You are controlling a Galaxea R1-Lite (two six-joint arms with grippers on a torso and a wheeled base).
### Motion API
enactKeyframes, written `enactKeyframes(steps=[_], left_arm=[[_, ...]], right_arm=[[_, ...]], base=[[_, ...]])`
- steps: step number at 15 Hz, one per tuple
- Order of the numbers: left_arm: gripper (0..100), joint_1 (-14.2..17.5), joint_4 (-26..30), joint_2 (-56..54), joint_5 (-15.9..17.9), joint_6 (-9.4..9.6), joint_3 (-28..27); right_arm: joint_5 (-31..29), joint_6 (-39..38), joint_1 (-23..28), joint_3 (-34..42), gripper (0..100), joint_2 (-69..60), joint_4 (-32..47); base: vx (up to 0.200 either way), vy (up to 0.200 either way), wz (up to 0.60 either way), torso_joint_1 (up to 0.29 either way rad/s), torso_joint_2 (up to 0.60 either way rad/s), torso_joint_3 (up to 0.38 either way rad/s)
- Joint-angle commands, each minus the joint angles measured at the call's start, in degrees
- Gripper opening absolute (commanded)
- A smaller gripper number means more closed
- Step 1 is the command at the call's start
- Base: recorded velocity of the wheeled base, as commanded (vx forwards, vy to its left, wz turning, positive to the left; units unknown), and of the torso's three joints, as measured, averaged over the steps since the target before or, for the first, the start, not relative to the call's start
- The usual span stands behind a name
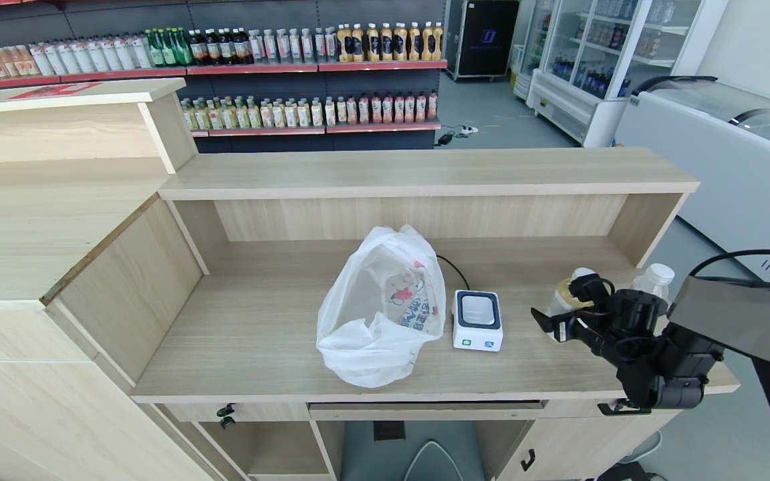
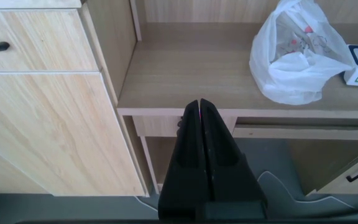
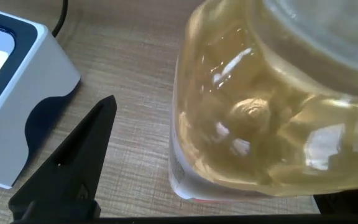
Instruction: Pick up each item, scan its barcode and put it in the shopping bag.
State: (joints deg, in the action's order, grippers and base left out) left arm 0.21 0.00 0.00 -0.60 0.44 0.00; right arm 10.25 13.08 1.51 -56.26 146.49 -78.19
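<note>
The yellow bottle [image 1: 564, 298] stands upright on the tabletop [image 1: 258, 334] at the right end, just beside a clear bottle [image 1: 652, 280] with a white cap and to the right of the scanner [image 1: 476, 319]. My right gripper [image 1: 559, 314] is level with its body, fingers [image 3: 67, 168] spread apart. One finger sits on the scanner side with a visible gap to the plastic; I cannot make out the other. Nothing is grasped yet. My left gripper [image 2: 199, 109] hangs off the front left corner of the tabletop, fingers pressed together and holding nothing. The shopping bag [image 1: 378, 314] sits slumped with its mouth open, touching or nearly touching the scanner's left side. Assessment: the yellow bottle looks nearly full, so I expect moderate weight. Its smooth, rounded wall is likely slippery and may give slightly under pressure. The best hold appears to be square across the mid-body, below the shoulder, with a firm but not crushing squeeze. The barcode's position cannot be determined. Risk noted: knocking the neighbouring clear bottle while closing.
</note>
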Motion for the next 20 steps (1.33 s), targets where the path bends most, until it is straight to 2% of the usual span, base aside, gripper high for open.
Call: enactKeyframes(steps=[1,6,7,17,20], left_arm=[[0,0.06,0.0,0.0,-0.02,0.0,0.0],[0,0.06,0.0,0.0,-0.02,0.0,0.0],[0,0.06,0.0,0.0,-0.02,0.0,0.0],[0,0.06,0.0,0.0,-0.02,0.0,0.0],[0,0.06,0.0,0.0,-0.02,0.0,0.0]], right_arm=[[2.05,0.02,0.07,-0.61,100,0.11,-0.12],[3.72,0.1,0.16,-1.48,100,0.81,-0.03],[4.43,0.1,0.25,-1.4,0,0.81,-0.03],[4.95,0.37,0.25,-1.22,0,-0.68,1.37],[6.45,-2.71,-0.72,-0.08,0,-6.75,5.68]], base=[[0.0,0.0,0.0,0.0,0.0,0.0],[0.0,0.0,0.0,0.0,0.0,0.0],[0.0,0.0,0.0,0.0,0.0,0.0],[0.0,0.0,0.0,0.0,0.0,0.0],[0.0,0.0,0.0,0.0,0.0,0.0]])
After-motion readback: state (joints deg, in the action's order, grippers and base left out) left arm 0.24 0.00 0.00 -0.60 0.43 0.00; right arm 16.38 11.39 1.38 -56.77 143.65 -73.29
